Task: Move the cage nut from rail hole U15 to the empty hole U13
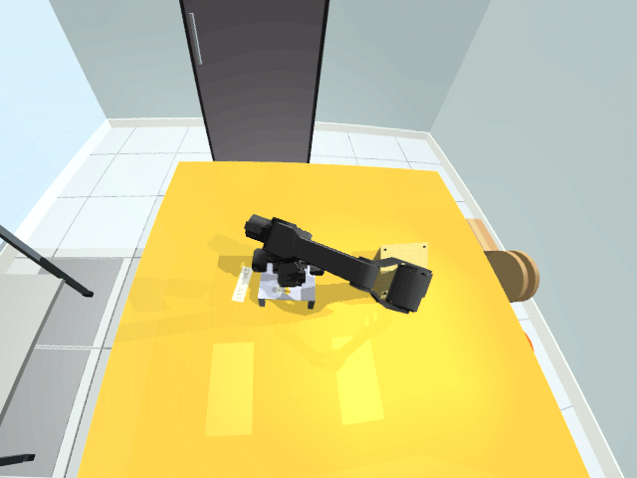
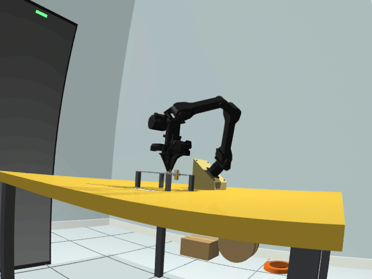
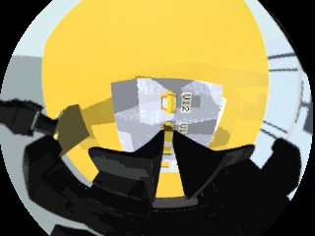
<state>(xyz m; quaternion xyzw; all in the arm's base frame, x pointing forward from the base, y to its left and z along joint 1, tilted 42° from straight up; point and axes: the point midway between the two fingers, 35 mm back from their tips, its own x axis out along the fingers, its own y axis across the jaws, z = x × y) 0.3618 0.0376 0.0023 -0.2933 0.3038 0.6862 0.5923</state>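
Your cage nut (image 2: 170, 171) (image 3: 168, 127), small and yellowish, was pinched at the rail plate (image 1: 267, 292) (image 2: 150, 172) (image 3: 135, 115); the other (image 2: 176, 174) (image 3: 169, 102) sat in that plate beside U12.

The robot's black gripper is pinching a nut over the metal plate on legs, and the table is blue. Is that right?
Not quite: the table is yellow, as the top view shows. The rest stands: the black gripper is pinching a nut over the metal plate on legs.

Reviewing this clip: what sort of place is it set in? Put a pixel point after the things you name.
Probably a small workshop or server room: a tall dark cabinet (image 1: 260, 82) (image 2: 28, 120) with a green light (image 2: 41, 13), a tiled floor (image 1: 128, 174) (image 2: 90, 249), and an arm (image 1: 334, 259) (image 2: 207, 104) on a yellow table (image 1: 293, 401) (image 2: 240, 204).
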